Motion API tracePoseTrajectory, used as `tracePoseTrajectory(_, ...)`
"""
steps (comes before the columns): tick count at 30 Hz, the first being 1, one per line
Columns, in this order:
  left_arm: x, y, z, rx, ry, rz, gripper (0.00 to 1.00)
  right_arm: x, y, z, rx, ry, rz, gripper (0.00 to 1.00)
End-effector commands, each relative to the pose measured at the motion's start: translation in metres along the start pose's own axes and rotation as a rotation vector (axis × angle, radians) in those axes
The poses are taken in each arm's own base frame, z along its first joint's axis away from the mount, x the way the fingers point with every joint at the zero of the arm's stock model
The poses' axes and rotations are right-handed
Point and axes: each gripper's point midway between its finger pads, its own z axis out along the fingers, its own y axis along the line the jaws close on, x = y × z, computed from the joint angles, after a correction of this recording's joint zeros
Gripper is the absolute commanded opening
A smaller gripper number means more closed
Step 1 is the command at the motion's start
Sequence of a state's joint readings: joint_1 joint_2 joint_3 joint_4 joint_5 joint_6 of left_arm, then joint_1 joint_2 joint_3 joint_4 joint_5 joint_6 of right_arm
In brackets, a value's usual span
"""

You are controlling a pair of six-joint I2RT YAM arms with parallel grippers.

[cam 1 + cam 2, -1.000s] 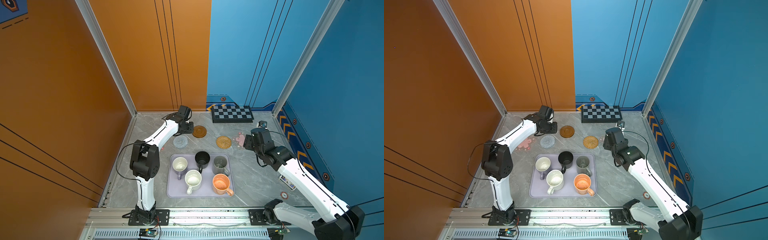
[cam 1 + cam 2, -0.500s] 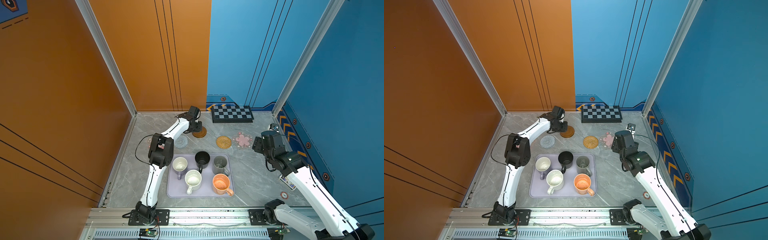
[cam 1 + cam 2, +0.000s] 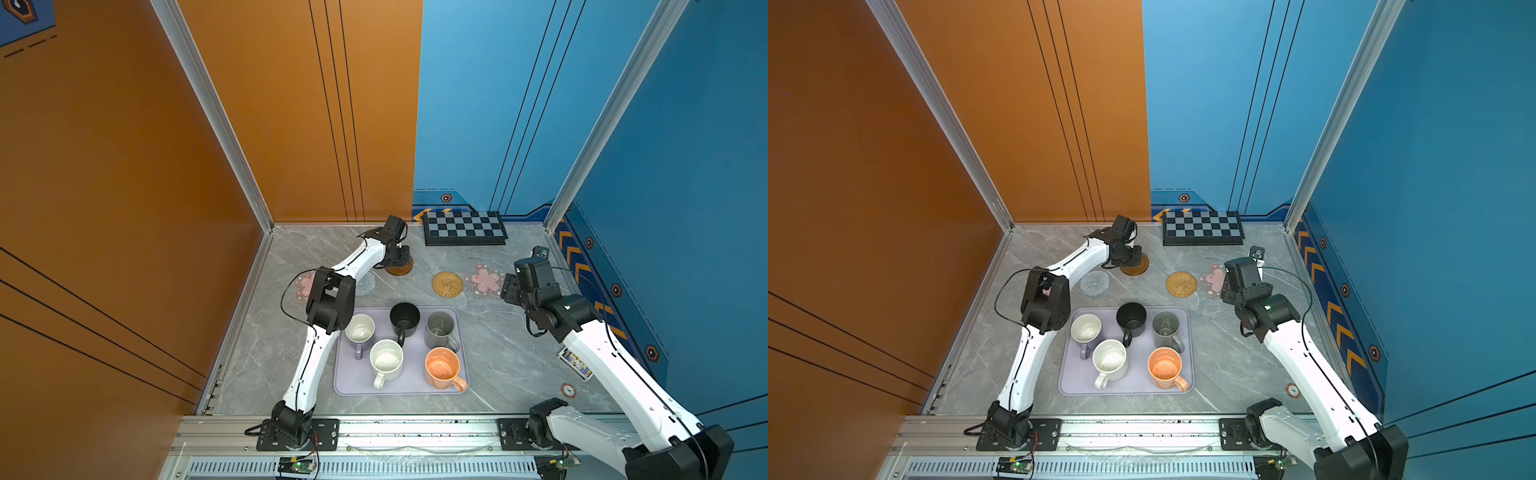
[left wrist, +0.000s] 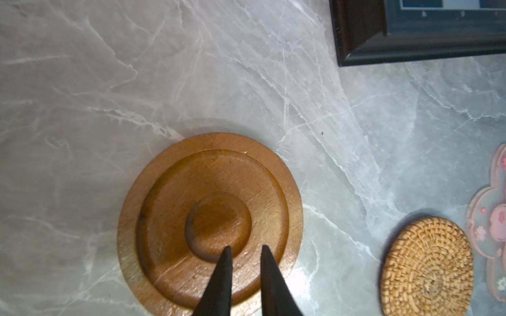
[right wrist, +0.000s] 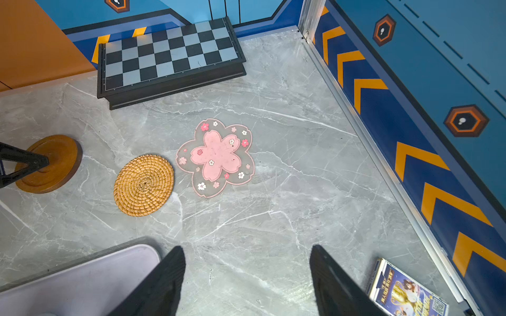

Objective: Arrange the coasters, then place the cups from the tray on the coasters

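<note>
The left hand (image 4: pixel 243 250), fingers nearly together with a slim gap and gripping nothing, rests its tips on the wooden coaster (image 4: pixel 209 221). Bare counter (image 4: pixel 109 82) surrounds it. The right hand (image 5: pixel 247 273) hangs wide open, empty, near the tray (image 5: pixel 82 279) corner.

Five coasters lie beyond the tray (image 3: pixel 399 390): two pink flower coasters (image 3: pixel 484 280), one wooden disc (image 3: pixel 401 269), one rattan mat (image 3: pixel 447 284), one grey spiral mat (image 3: pixel 365 284); five cups stand on the tray: lavender (image 3: pixel 360 328), speckled white (image 3: pixel 386 360), black (image 3: pixel 404 318), grey (image 3: pixel 439 330), orange (image 3: pixel 442 368); one chequered board (image 3: pixel 464 227) lies beyond the tray.
</note>
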State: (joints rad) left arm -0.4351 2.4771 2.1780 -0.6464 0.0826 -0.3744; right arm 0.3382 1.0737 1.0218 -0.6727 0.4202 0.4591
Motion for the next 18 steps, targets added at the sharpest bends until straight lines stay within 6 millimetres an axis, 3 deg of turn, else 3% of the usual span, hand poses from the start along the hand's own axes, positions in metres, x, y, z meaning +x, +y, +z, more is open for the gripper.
tracePoseTrajectory(1,0.004,0.005,0.012,-0.033,0.011,-0.002,0.21,-0.006,0.001,-0.002,-0.011,-0.010,0.001,0.74)
tracePoseTrajectory(18,0.021,0.020,0.021,-0.086,0.048,-0.073,0.21,0.004,0.000,0.000,-0.023,0.006,0.032,0.75)
